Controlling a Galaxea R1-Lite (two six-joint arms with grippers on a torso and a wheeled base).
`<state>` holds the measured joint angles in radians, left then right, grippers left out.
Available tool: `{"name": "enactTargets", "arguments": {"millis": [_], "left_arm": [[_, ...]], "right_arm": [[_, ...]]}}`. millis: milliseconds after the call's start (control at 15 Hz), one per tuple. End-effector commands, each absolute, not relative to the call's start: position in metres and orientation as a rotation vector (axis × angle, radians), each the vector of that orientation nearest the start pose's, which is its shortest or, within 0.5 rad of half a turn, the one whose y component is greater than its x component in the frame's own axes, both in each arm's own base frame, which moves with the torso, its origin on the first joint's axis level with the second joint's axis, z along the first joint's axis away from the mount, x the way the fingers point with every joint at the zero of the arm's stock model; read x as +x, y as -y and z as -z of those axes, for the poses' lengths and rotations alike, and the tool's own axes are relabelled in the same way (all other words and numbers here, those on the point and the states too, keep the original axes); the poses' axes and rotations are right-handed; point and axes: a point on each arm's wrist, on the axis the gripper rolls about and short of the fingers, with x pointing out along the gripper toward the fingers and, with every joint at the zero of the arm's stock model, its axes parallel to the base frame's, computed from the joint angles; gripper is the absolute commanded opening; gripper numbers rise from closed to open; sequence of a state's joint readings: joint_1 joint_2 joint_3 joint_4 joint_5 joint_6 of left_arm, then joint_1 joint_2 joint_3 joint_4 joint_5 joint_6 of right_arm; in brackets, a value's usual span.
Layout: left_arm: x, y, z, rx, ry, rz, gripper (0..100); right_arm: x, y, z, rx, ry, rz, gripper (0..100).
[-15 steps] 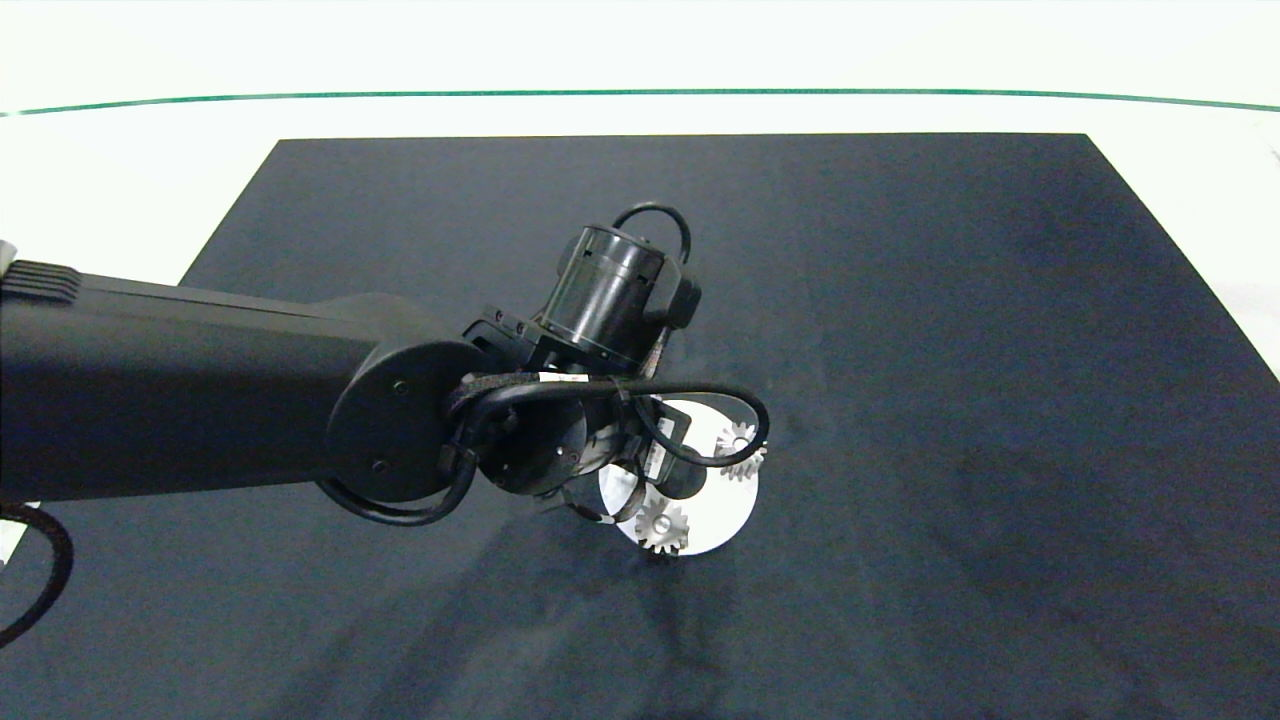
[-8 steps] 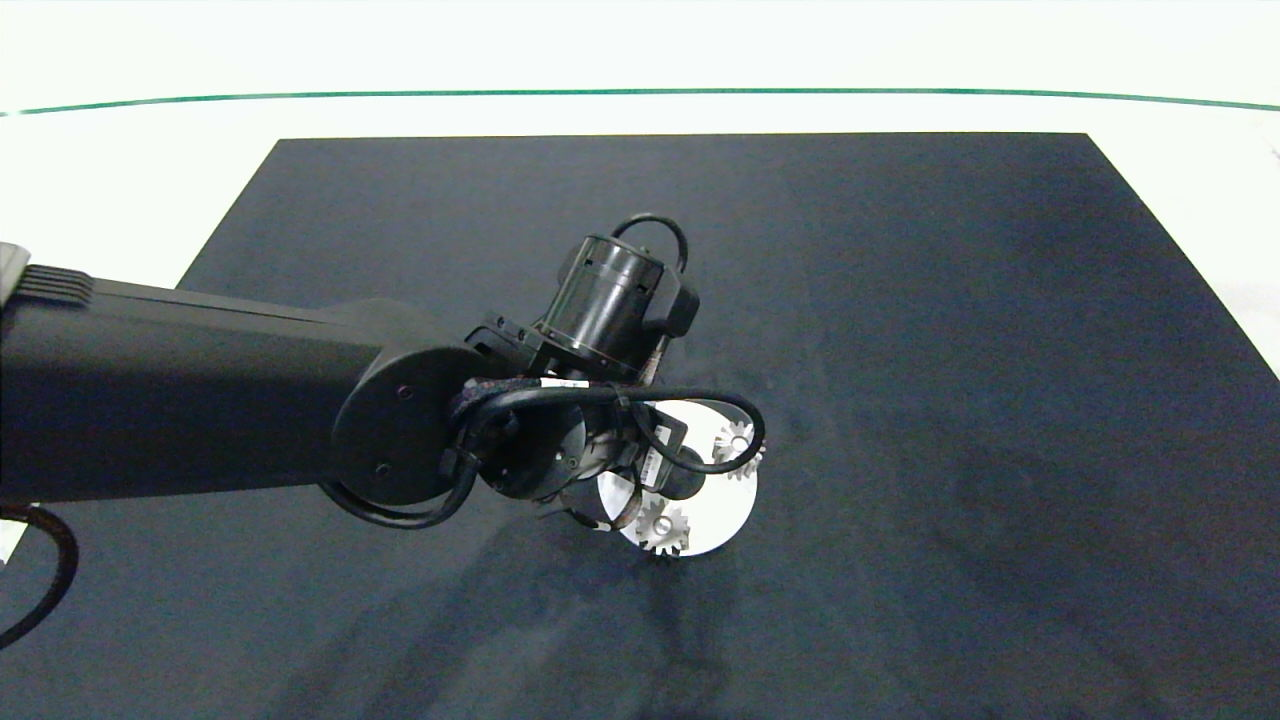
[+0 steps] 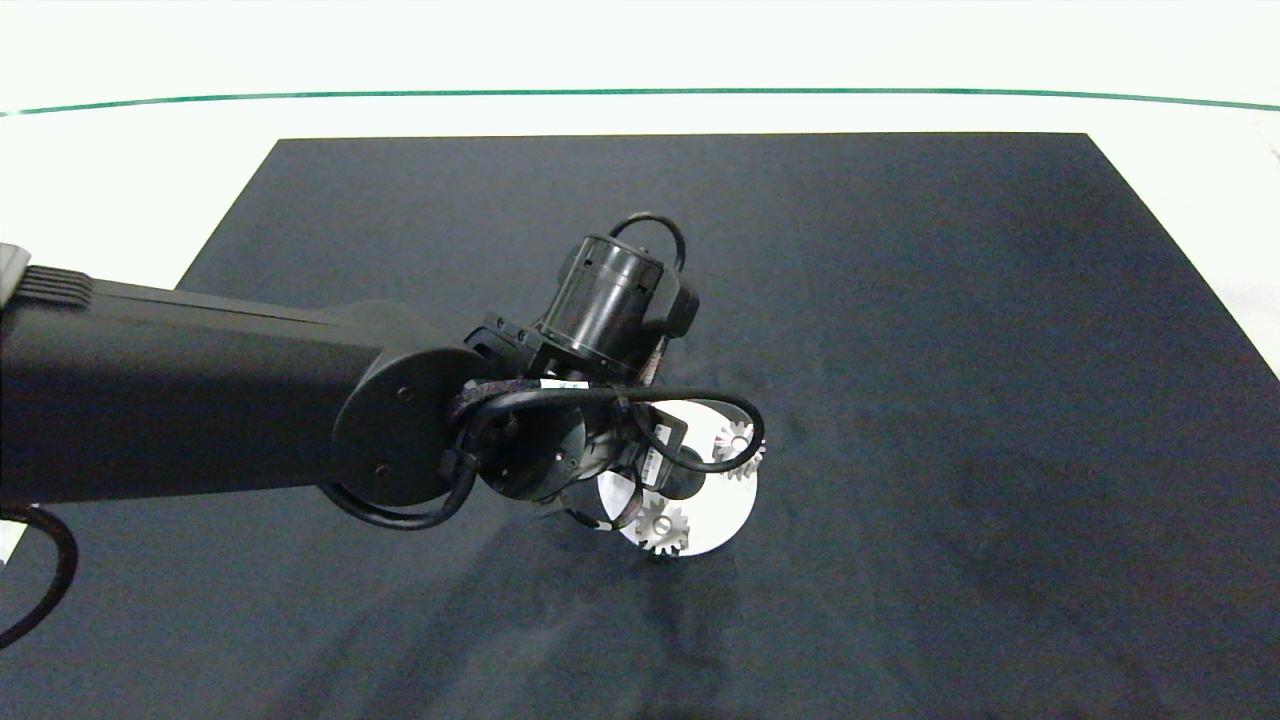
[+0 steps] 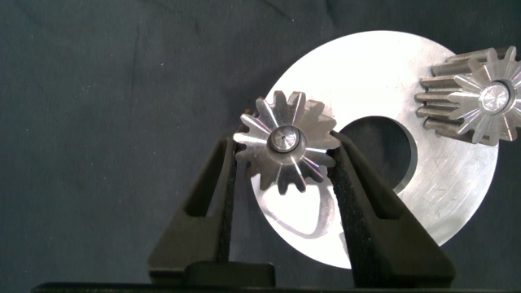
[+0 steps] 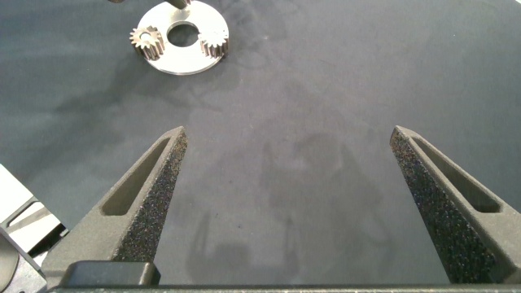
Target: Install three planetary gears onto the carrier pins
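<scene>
Near the middle of the dark mat, left hand (image 4: 286, 159) squeezing a small silver toothed metal gear (image 4: 285, 140) on the flat white round disc (image 4: 444, 207). Hard, heavy, slippery; best pinched across its teeth. Right hand (image 5: 293, 142) open, far off.

The head camera looks down from above at a dark mat (image 3: 900, 400) on the counter, with the left arm (image 3: 200, 390) entering from the picture's left. The left wrist camera sits very close over the white disc (image 4: 440, 212), facing almost straight down. The right wrist camera looks across the mat from well away, slanting downward. All three views share the white disc.
</scene>
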<state>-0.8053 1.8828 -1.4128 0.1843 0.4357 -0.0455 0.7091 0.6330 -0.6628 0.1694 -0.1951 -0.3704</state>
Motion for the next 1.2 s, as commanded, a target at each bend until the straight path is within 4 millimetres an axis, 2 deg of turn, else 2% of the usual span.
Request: {"name": "enactTargets", "arguments": {"millis": [67,267,400,467,600,667,800,933,1200], "left_arm": [[0.255,0.252,-0.216,0.337,-0.538,0.343,100],[0.253,0.248,-0.220,0.332,-0.528,0.341,100],[0.239,0.225,-0.247,0.291,-0.474,0.328,100],[0.229,0.206,-0.258,0.285,-0.454,0.312,100],[0.209,0.149,-0.283,0.228,-0.395,0.207,100],[0.194,0.117,-0.297,0.188,-0.347,0.141,100],[0.165,0.071,-0.310,0.172,-0.277,0.024,100],[0.131,0.041,-0.313,0.135,-0.215,-0.061,100],[0.066,0.006,-0.273,0.107,-0.170,-0.221,100]], "right_arm": [[0.027,-0.017,-0.244,-0.426,-0.031,-0.532,100],[0.027,-0.017,-0.244,-0.426,-0.030,-0.530,100],[0.026,-0.016,-0.244,-0.425,-0.028,-0.525,100],[0.025,-0.015,-0.245,-0.422,-0.023,-0.512,100],[0.022,-0.010,-0.248,-0.411,-0.013,-0.430,100],[0.021,-0.007,-0.254,-0.397,-0.006,-0.361,100],[0.018,-0.001,-0.256,-0.396,-0.020,-0.161,100],[0.007,0.008,-0.260,-0.367,-0.002,0.018,100],[-0.025,0.020,-0.258,-0.315,0.064,0.278,100]]}}
